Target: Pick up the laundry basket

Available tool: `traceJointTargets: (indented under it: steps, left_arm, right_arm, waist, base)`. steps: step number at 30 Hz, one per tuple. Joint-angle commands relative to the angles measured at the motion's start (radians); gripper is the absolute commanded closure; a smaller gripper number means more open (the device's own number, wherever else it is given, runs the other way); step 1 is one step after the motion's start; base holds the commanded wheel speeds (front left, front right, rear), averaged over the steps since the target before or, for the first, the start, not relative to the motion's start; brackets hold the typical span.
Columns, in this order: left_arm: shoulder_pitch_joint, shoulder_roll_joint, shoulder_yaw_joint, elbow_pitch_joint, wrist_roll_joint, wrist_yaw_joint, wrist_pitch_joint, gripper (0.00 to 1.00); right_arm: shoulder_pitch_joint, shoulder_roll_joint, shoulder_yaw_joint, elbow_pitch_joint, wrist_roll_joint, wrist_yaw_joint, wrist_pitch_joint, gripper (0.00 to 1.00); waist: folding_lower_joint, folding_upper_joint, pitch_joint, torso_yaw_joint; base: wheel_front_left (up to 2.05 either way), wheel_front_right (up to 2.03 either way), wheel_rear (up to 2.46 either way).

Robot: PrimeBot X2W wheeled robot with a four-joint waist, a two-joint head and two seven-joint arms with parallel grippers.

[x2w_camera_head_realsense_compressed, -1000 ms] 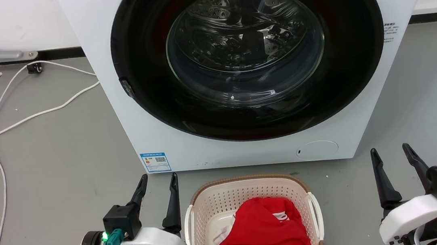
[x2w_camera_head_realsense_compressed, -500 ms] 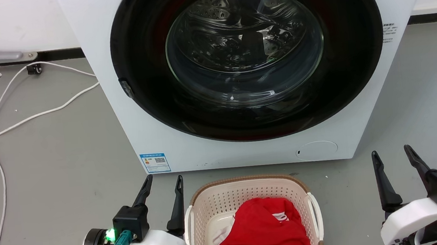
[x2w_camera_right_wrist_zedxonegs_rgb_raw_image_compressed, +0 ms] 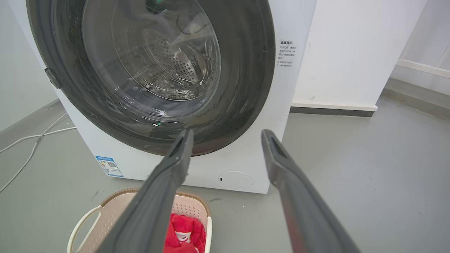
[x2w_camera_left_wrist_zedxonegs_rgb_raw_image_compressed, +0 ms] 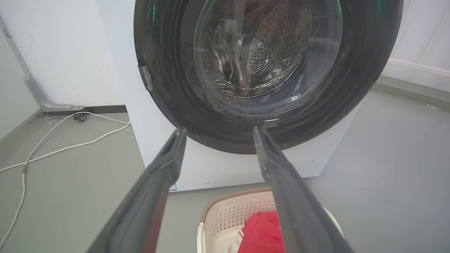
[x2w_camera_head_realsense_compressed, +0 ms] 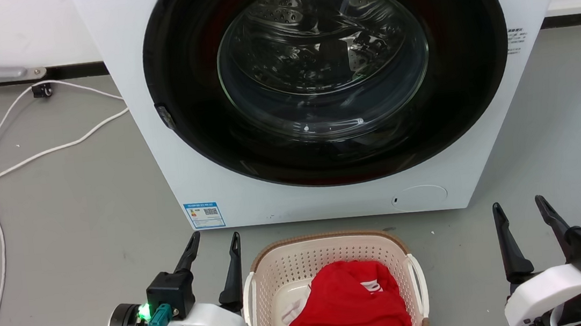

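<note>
Laundry basket [x2w_camera_head_realsense_compressed: 301, 267] at the approach stage, not yet grasped, standing on the floor [x2w_camera_head_realsense_compressed: 69, 218].

The left gripper [x2w_camera_head_realsense_compressed: 214, 237] has its two dark fingers spread, with nothing between them. Over the last second it has barely moved. Its inner finger [x2w_camera_head_realsense_compressed: 232, 277] is still well above the white left handle [x2w_camera_head_realsense_compressed: 249, 302]. The two are apart. In the left wrist view the basket lies low and to the right of the finger gap, so the handle is not yet between the fingers.

The right gripper [x2w_camera_head_realsense_compressed: 517, 203] is likewise spread and empty. It has hardly moved and stands well apart from the white right handle [x2w_camera_head_realsense_compressed: 421, 284]. The slight shift of the whole head view is camera motion, not motion of the scene.

The basket sits between the two grippers, directly in front of the washing machine [x2w_camera_head_realsense_compressed: 327, 202], whose glass door is closed. A red garment [x2w_camera_head_realsense_compressed: 349, 308] is heaped inside it.

Judgement: the left side is still well short of its grasp. The right arm must still close the wide gap to its handle before a level two-handed lift is possible. Lifting by one handle alone would probably tip the basket.
</note>
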Motion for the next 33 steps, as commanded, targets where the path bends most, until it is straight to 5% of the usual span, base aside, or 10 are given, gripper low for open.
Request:
traceJointTargets:
  steps: [1,19,33]
  left_arm:
    - [-0.011,-0.001,0.003,-0.002,-0.002,-0.003,-0.003,0.00]
    - [-0.120,-0.001,-0.032,0.143,-0.001,-0.014,-0.003,0.00]
    - [-0.384,0.035,-0.074,0.465,-0.079,-0.033,-0.003,0.00]
  right_arm:
    - [-0.001,0.001,0.001,0.000,0.002,0.000,0.001,0.00]
    - [-0.093,0.001,0.020,0.103,0.027,0.000,-0.012,0.00]
    - [-0.333,0.001,0.067,0.400,0.025,0.000,-0.018,0.00]
  waist:
    - [0.0000,0.0000,0.005,0.000]
    - [0.0000,0.0000,0.237,-0.016]
    - [0.0000,0.0000,0.541,-0.040]
  base:
    - [0.00,0.00,0.00]
    - [0.00,0.00,0.00]
    - [0.00,0.00,0.00]
